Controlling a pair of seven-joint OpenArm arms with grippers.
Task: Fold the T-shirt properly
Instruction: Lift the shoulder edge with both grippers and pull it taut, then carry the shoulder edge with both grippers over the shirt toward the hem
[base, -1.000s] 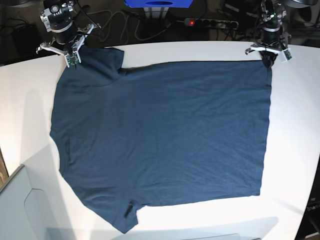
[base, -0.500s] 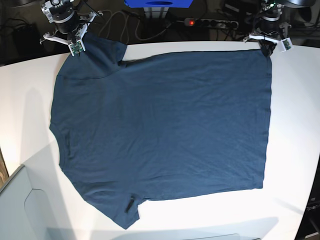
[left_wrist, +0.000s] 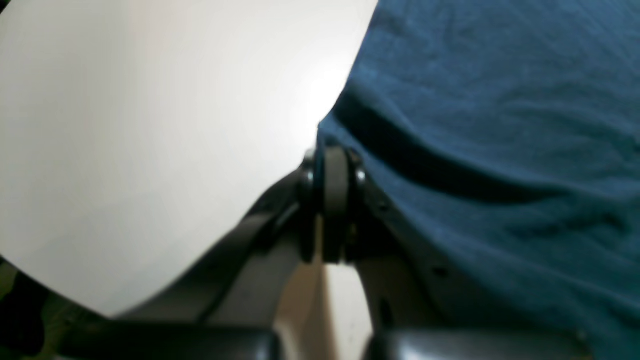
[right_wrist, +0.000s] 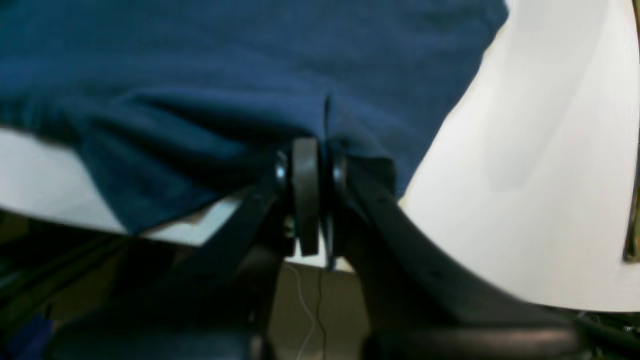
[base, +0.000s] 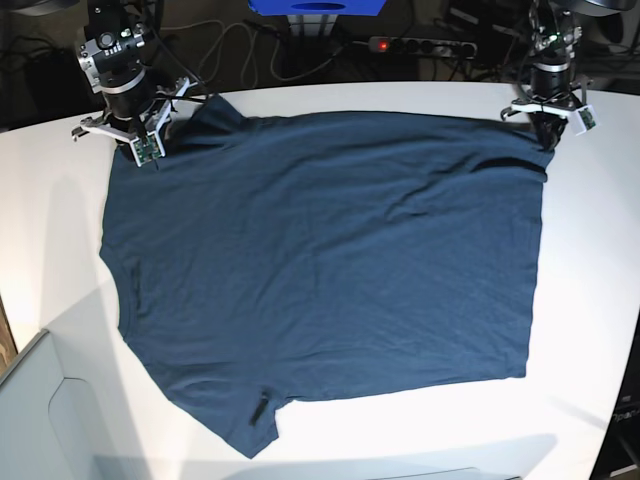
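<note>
The dark navy T-shirt (base: 320, 260) lies spread flat on the white table (base: 590, 300), neck side to the left and hem to the right. My left gripper (base: 546, 136) is at the far right corner, shut on the hem corner. In the left wrist view its closed tips (left_wrist: 332, 150) pinch the cloth edge (left_wrist: 500, 100). My right gripper (base: 148, 148) is at the far left, shut on the far sleeve. The right wrist view shows its tips (right_wrist: 310, 145) clamped on bunched navy cloth (right_wrist: 250, 60). Soft wrinkles run along the far edge between the two grippers.
Behind the table's far edge lie a power strip (base: 420, 45) with a red light, cables and a blue object (base: 315, 8). A grey box (base: 40, 420) stands at the near left corner. White table shows on the right and along the front.
Both grippers, which had drawn the far edge back toward the table's rear, have come forward again. The far edge has slackened and wrinkled; the sleeve is bunched.
</note>
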